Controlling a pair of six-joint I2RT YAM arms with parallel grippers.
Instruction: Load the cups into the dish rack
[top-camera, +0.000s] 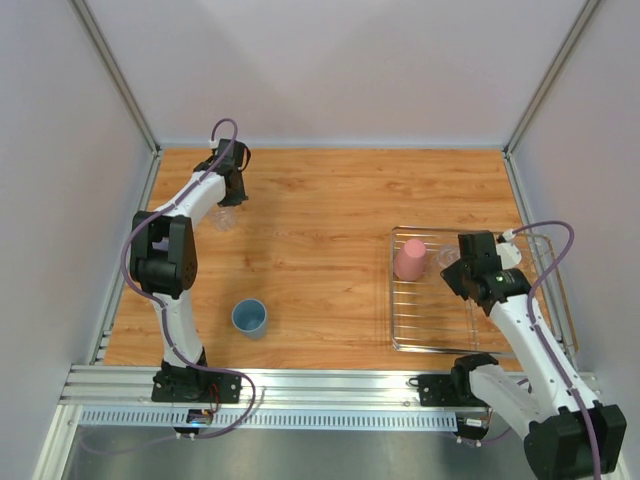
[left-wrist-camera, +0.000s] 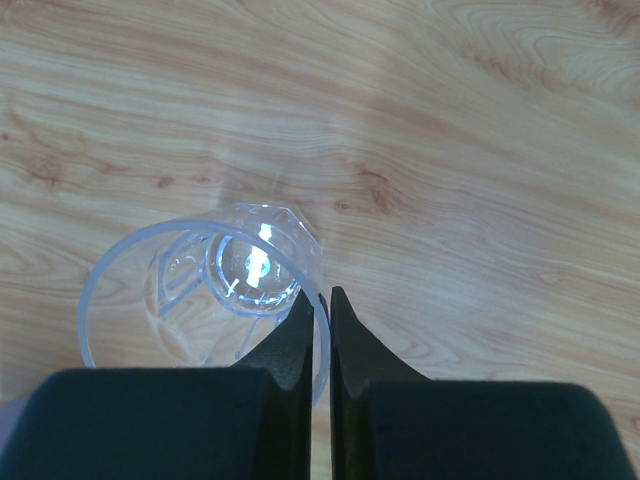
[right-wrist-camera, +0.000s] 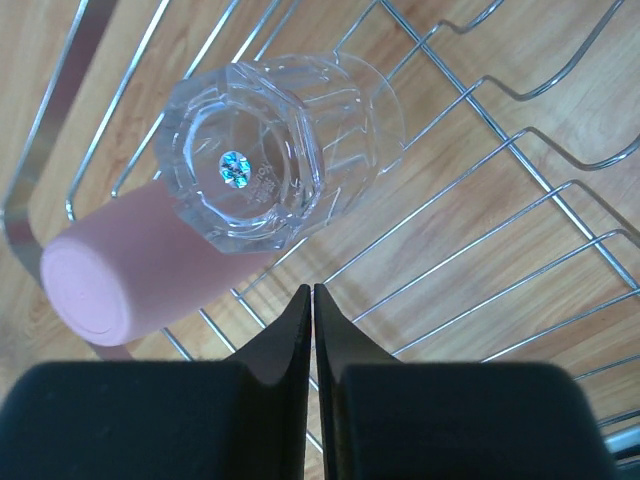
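**Ana:** What do the left jaws have?

**Ben:** They are clamped on the wall of the upright tumbler, with one jaw inside the rim and the other outside. Most of the glass lies to the left of the jaws. Its faceted base looks to be resting on the worktop, though whether it is lifted a little cannot be told.

**Ana:** How will it handle in that hold?

**Ben:** Probably awkwardly. It is stiff, smooth glass, likely heavier than the plastic cups, slippery and breakable. A pinch on one side of the rim leaves the weight hanging off-centre, so it may swing or slide if moved fast. A deeper bite down the wall would likely hold it more steadily.

**Ana:** And the right jaws?

**Ben:** They are pressed together on nothing. The inverted tumbler stands base-up just ahead of their tips and a little to the left, on the wires of the dish rack. The pink cup, also base-up, is just beside it and further left of the jaws.

**Ana:** Is anything else waiting?

**Ben:** The blue cup stands mouth-up on the worktop, well apart from both pairs of jaws. It is plastic, so probably light and forgiving, and its open rim looks like the natural place to grip it.
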